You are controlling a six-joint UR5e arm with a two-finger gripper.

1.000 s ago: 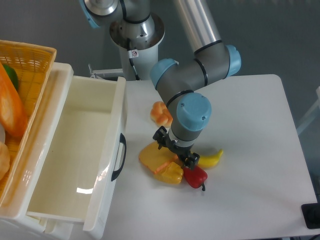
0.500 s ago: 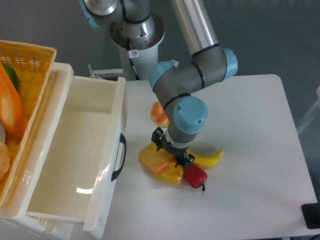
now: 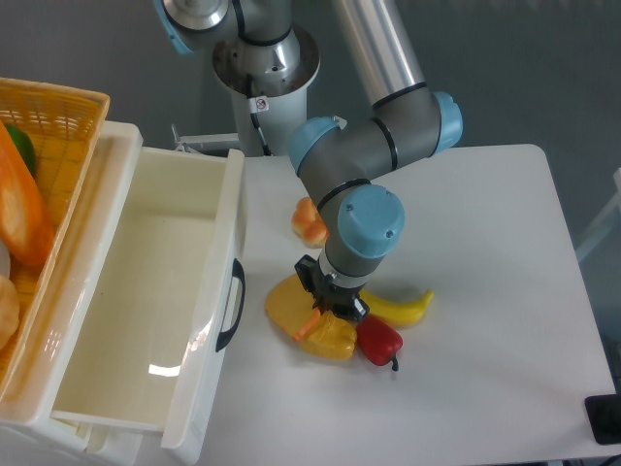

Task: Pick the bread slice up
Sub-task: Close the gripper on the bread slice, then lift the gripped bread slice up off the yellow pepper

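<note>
The bread slice [image 3: 284, 305] lies tilted on the white table [image 3: 485, 243], yellow-orange with a darker orange crust edge showing at its right side. My gripper [image 3: 330, 309] points straight down over that right edge, and its fingers look closed on the crust. The slice's right part is hidden under the gripper. The slice still rests partly on the yellow bell pepper [image 3: 330, 341].
A red pepper [image 3: 379, 341] and a banana [image 3: 401, 308] lie just right of the gripper. A pale-orange bread roll [image 3: 308, 220] sits behind it. An open white drawer [image 3: 155, 291] and an orange basket [image 3: 44, 175] stand at the left.
The gripper has moved slightly left and down onto the slice's right edge, and its fingers have drawn together. The slice has shifted a little.
</note>
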